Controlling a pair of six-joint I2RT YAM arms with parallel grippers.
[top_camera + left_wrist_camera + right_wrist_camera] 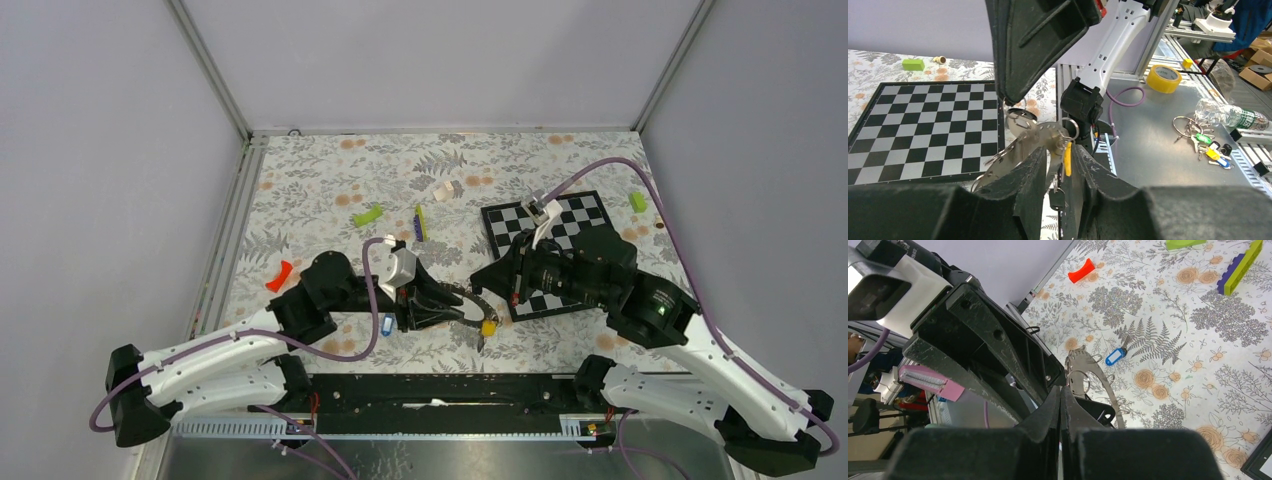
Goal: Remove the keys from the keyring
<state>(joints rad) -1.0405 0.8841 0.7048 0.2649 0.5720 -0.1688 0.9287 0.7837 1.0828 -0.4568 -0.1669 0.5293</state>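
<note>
The keyring (478,298), a thin silver hoop, hangs between my two grippers near the table's front middle. My left gripper (455,305) is partly open at it. In the left wrist view its fingertips (1055,160) stand apart at the hoop's band (1033,137) with the yellow key (1067,159) beside it, and a black key (1057,198) dangles below. The yellow key (488,327) hangs at the hoop's near side. My right gripper (490,278) is shut, its tips (1060,392) at the hoop's edge (1108,390). A blue key (387,325) lies loose on the table, also in the right wrist view (1114,356).
A chessboard (560,250) lies under the right arm. A red piece (279,275), lime-green blocks (368,215) (637,201), a yellow-green stick (420,222) and a white item (447,190) lie further back. Off the table are a tape roll (1164,77) and another key bunch (1205,137).
</note>
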